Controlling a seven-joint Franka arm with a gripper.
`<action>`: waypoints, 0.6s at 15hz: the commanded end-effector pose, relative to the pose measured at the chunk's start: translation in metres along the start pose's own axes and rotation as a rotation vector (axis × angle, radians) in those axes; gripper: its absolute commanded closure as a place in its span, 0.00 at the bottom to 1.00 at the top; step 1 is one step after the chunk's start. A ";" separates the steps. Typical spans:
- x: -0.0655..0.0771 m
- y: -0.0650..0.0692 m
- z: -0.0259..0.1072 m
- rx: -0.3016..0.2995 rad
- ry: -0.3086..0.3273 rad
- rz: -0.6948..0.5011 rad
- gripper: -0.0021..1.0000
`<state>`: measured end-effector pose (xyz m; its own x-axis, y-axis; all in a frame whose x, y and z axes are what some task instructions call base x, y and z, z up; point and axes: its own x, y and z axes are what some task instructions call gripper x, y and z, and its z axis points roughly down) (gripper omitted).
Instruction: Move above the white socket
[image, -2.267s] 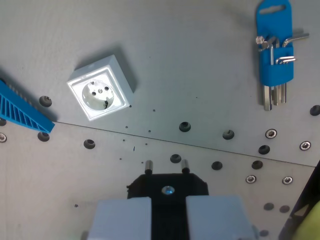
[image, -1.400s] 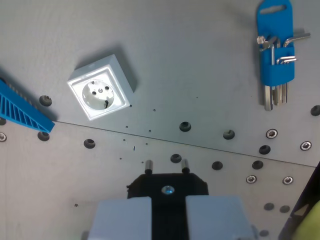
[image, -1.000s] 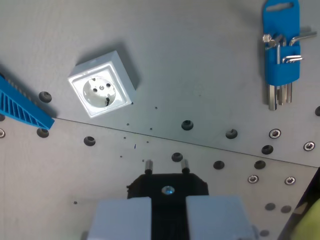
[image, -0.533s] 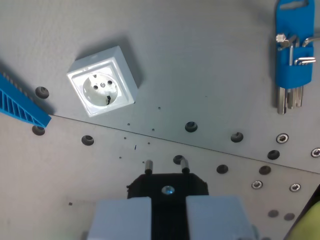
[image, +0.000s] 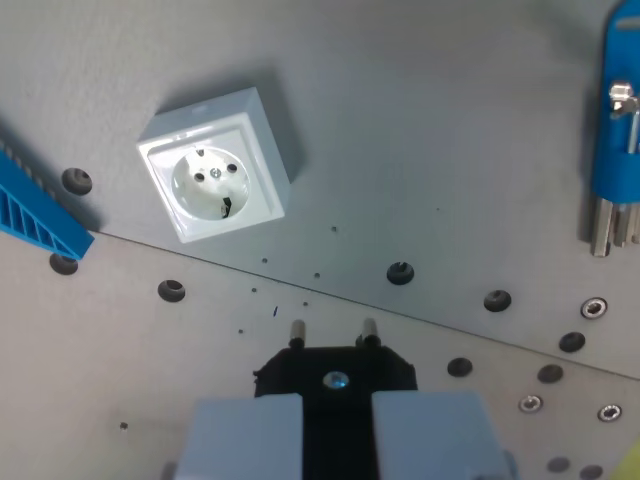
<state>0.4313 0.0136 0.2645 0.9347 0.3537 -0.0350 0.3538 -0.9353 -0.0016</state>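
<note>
White socket (image: 215, 180), square, round recessed face, tilted; claw (image: 335, 385) clamped on black plug (image: 335, 370).

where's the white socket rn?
Wrist view, upper left: the white socket sits on the grey plate, right of the blue ribbed part and up-left of the black plug held in the pincer.

Blue ribbed plastic piece (image: 35, 212) at left edge, blue hex-key holder (image: 622, 135) at right
</note>
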 end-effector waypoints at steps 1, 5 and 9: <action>-0.003 -0.005 0.017 -0.028 0.078 -0.126 1.00; -0.006 -0.013 0.037 -0.029 0.075 -0.165 1.00; -0.010 -0.022 0.057 -0.031 0.074 -0.205 1.00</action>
<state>0.4154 0.0288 0.2144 0.8976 0.4388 -0.0430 0.4390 -0.8985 -0.0055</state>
